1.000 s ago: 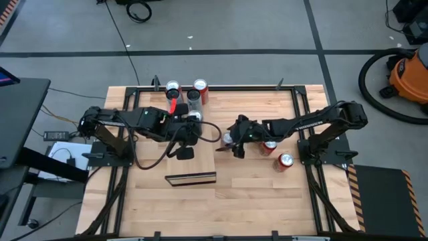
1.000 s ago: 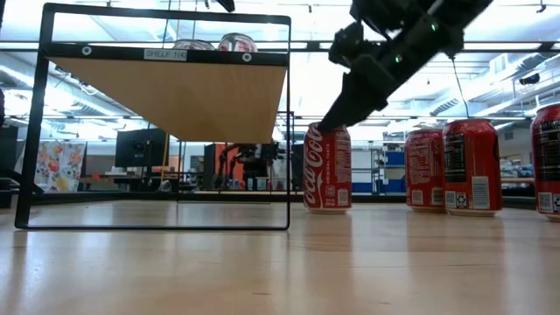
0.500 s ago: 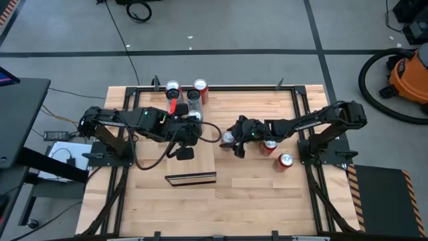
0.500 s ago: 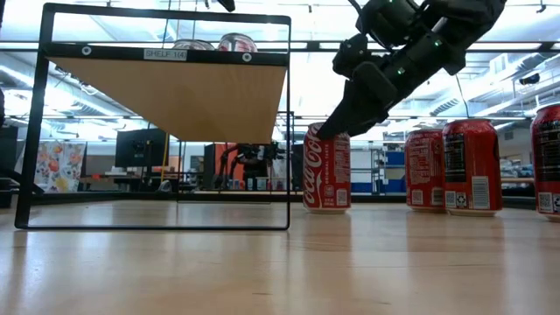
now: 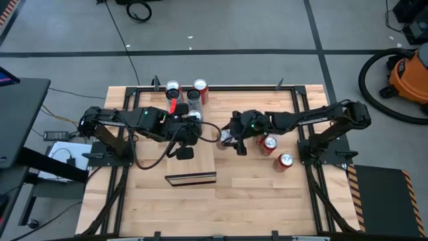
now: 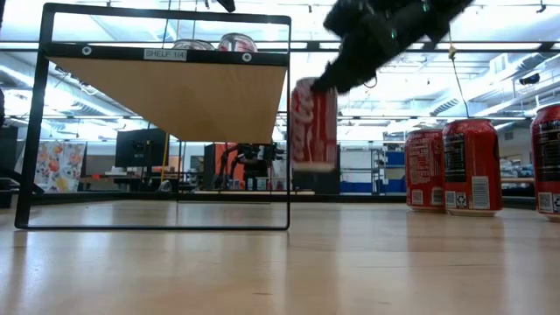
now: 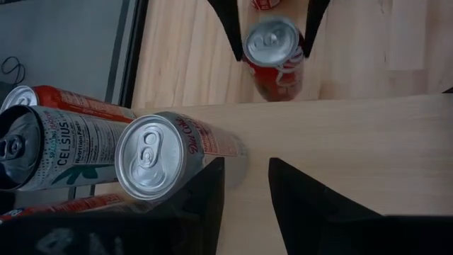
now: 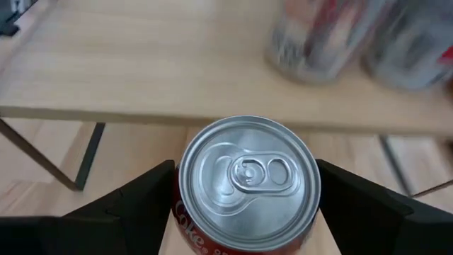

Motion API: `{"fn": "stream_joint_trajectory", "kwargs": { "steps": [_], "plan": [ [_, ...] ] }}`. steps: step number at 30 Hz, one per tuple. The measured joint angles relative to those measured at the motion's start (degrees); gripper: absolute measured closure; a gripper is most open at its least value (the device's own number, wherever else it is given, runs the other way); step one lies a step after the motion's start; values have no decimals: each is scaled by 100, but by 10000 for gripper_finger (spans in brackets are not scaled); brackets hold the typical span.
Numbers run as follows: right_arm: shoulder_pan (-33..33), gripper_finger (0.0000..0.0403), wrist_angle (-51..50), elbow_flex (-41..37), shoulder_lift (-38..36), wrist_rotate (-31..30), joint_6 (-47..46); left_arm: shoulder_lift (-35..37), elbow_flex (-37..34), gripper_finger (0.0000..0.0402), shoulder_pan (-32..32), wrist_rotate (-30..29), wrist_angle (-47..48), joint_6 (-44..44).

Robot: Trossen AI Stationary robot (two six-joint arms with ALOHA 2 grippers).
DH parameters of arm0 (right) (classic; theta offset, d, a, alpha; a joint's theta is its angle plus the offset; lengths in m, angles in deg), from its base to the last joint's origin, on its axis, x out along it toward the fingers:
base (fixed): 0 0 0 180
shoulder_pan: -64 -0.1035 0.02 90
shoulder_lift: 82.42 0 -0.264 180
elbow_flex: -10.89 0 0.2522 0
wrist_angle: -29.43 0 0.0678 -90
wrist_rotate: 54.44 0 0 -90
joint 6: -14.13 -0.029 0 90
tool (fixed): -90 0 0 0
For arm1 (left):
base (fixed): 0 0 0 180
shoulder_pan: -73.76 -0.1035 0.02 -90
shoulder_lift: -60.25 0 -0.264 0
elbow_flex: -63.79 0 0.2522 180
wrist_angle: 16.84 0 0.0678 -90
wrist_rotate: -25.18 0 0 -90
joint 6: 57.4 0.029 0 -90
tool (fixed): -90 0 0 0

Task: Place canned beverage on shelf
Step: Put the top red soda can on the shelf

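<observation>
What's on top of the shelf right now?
Several cans stand on the shelf: a Celsius can and a Diet Coke can. Others are partly hidden behind them.

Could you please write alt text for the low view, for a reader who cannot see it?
The right claw holds a red Coke can clear of the table, beside the black-framed shelf that already carries cans. Three more red cans stand on the table at the right edge of the picture.
</observation>
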Motion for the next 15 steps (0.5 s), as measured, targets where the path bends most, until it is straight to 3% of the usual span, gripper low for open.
{"fn": "stream_joint_trajectory", "kwargs": {
  "steps": [7, 15],
  "plan": [
    [-46, 82, -1969, 1575, -64, -27, 486, 0, 0, 281, 11, -1, 0, 117],
    [-292, 82, -1908, 2307, 35, 156, 827, 75, 0, 281, 241, -9, -2, 264]
  ]
}}
